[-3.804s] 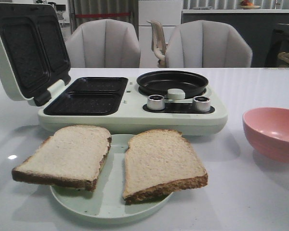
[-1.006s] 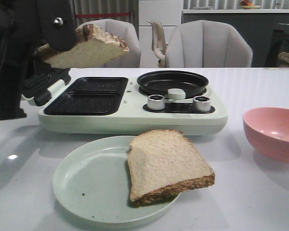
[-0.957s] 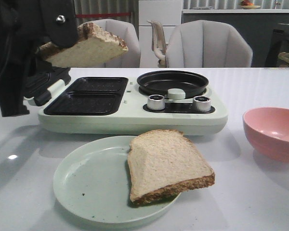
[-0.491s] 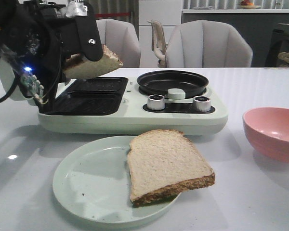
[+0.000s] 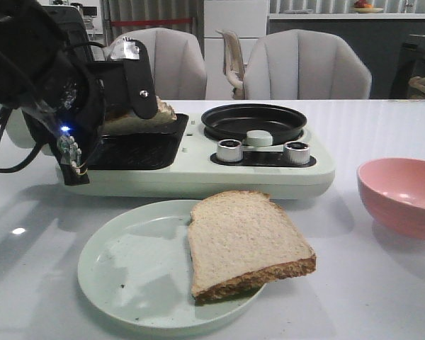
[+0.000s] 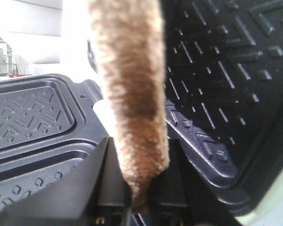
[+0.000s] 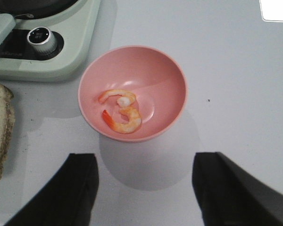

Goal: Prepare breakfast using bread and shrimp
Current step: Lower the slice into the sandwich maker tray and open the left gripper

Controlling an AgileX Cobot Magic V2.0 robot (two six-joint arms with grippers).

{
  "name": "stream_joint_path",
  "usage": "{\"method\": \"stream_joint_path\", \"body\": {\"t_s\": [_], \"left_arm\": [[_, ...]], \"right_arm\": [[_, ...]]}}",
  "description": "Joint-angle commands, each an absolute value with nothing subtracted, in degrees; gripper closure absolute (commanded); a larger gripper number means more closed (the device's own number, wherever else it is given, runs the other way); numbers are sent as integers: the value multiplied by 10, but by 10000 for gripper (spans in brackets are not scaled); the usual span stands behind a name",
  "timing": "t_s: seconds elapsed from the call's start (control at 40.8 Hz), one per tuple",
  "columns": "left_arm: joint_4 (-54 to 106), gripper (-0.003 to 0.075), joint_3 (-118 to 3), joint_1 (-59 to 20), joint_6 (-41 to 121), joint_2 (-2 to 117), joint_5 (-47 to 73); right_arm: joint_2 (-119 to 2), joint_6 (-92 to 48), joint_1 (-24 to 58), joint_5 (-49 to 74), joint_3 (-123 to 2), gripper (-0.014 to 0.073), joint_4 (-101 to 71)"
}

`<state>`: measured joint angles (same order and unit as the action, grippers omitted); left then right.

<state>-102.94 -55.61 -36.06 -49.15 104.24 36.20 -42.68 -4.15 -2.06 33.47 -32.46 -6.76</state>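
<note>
Front view: second bread slice (image 5: 249, 241) is lying on plate (image 5: 120, 283), near; farther back, left end effector (image 5: 131, 106) is pinching first slice (image 5: 138, 117) apparently just above sandwich tray (image 5: 138, 149). Right end effector (image 7: 146, 188) is hanging wide above shrimp (image 7: 120, 110).

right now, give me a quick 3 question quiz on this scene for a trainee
1. True or false: the left claw is shut on a bread slice over the grill plate.
2. How many shrimp are in the pink bowl?
3. The other slice lies on: A) the table B) the plate C) the pan

Key: 1 true; 2 two; 3 B
</note>
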Motion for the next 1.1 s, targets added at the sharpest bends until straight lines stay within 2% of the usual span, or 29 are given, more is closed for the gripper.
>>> {"method": "stream_joint_path", "body": {"t_s": [0.0,0.368,1.08], "left_arm": [[-1066,619,-571,-360,-495,1017,401],[-1066,619,-597,-349,-495,1025,400],[-1066,619,-811,-303,-400,1155,391]], "right_arm": [[-427,-44,-22,297,-342,57,-68],[-427,-44,-22,297,-342,57,-68],[-427,-44,-22,297,-342,57,-68]]}}
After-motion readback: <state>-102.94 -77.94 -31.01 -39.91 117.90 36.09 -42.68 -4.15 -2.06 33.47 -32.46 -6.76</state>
